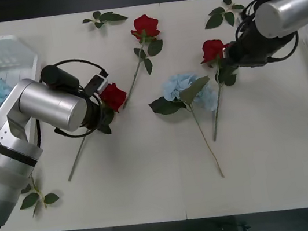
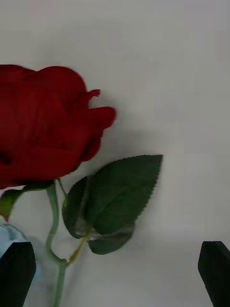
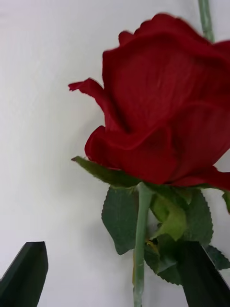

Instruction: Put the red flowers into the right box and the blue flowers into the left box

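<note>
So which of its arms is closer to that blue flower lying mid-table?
Right. The right gripper sits at a rose just right of the blue flower; the left gripper is farther away, at another rose.

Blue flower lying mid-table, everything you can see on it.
The pale sky-blue fluffy artificial flower lies flat on the white table, roughly midway between the two arms. Its wide cluster head looks like fabric, with a broad dark green leaf on each side of the head. A long thin green stem runs from the head toward the near table edge, slightly slanted. Neither claw touches it. The stem of the red rose lying beside it on the right comes close to its head; contact cannot be told.
</note>
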Action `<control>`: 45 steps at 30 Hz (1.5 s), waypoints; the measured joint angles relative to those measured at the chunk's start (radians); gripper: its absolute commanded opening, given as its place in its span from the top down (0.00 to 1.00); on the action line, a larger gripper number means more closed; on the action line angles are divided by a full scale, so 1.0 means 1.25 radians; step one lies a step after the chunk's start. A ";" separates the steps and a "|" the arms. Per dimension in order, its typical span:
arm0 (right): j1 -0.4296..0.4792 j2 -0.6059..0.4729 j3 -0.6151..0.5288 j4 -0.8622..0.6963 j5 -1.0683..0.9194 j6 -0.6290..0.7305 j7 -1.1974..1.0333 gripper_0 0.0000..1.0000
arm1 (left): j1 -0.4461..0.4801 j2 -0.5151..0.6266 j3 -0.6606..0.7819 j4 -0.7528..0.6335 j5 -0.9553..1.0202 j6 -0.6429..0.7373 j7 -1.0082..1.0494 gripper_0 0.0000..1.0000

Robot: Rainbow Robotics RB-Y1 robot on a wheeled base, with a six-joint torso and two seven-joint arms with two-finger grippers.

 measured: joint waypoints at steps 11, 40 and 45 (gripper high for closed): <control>0.000 0.111 0.000 0.036 0.139 -0.028 -0.181 0.00 | 0.000 -0.001 -0.067 0.043 -0.018 -0.036 0.025 0.72; 0.000 0.142 0.000 0.109 0.166 -0.074 -0.185 1.00 | 0.191 0.042 0.268 -0.327 0.359 -0.093 0.048 1.00; 0.000 0.067 -0.002 0.043 0.164 -0.064 -0.181 1.00 | 0.237 0.042 0.315 -0.344 0.539 -0.145 0.048 1.00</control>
